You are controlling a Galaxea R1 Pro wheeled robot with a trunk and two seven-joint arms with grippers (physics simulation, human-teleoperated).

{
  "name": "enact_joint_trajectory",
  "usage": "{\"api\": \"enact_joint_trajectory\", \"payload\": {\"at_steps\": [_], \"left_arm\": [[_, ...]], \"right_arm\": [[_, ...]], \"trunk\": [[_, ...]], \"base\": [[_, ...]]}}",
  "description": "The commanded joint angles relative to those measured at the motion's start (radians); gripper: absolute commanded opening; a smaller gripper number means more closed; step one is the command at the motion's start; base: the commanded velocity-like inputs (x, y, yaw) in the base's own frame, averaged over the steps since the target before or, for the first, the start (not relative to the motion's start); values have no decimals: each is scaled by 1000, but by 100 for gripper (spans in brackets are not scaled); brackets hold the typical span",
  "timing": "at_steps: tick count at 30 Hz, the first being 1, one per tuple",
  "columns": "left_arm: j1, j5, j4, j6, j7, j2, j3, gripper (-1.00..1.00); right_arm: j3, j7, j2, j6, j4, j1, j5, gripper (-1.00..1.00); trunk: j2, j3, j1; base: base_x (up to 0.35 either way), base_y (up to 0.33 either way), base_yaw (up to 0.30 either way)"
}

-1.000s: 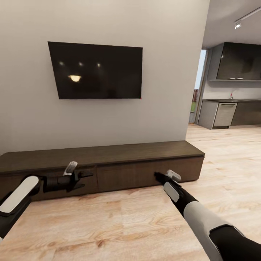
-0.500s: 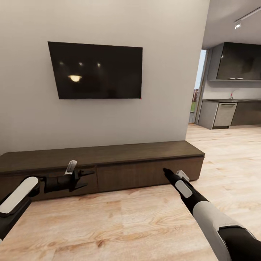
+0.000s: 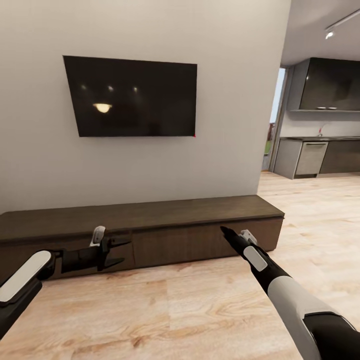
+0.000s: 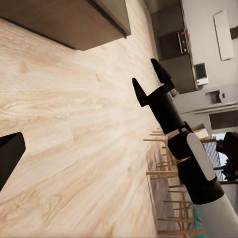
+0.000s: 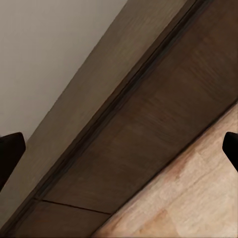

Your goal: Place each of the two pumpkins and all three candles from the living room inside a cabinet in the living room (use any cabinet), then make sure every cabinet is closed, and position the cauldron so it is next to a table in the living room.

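Head view looks down on a long, low, dark brown cabinet (image 3: 150, 220) set against a pale wall (image 3: 40, 165), its drawer fronts shut flush and its top bare. A black television (image 3: 132, 97) hangs on the wall above the cabinet's left half. Both arms reach toward the cabinet front over a light wood floor (image 3: 175, 310). The left gripper (image 3: 119, 252) hangs in front of the cabinet's left part, its two black fingers spread apart with nothing between them. The right gripper (image 3: 225, 232) points at the cabinet front near its right end; from this angle its fingers overlap.

Left wrist view takes in the cabinet's right end (image 4: 74, 22) over the floor, with the right gripper (image 4: 148, 79) in profile beside it: its two tips stand clearly apart and grip nothing. Wooden chairs (image 4: 166, 168) and grey kitchen units (image 4: 178, 49) sit beyond.

Right wrist view faces the cabinet front (image 5: 148, 129) at close range, a seam between two drawer fronts visible, with one dark fingertip (image 5: 10, 151) at each side edge of the frame, well apart and empty. At the far right of the head view the room opens onto a kitchen (image 3: 320, 145).
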Motion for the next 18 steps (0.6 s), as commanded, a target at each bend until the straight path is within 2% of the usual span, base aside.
{"api": "enact_joint_trajectory", "payload": {"at_steps": [1, 9, 14, 18], "left_arm": [[1, 7, 0, 1, 3, 1, -2, 100], [7, 24, -1, 1, 3, 1, -3, 100], [9, 32, -5, 1, 3, 1, -3, 100], [9, 33, -7, 1, -3, 1, -3, 100]], "right_arm": [[6, 2, -2, 1, 0, -1, -6, 100], [-18, 39, -1, 17, 2, -1, -31, 100], [-28, 122, -2, 136, 9, -1, -98, 100], [-29, 146, -2, 155, 10, -1, -116, 100]], "trunk": [[0, -1, 0], [0, -1, 0], [0, -1, 0], [0, -1, 0]], "base": [[171, 0, 0], [296, 29, 0], [267, 163, 0], [59, 41, 0]]}}
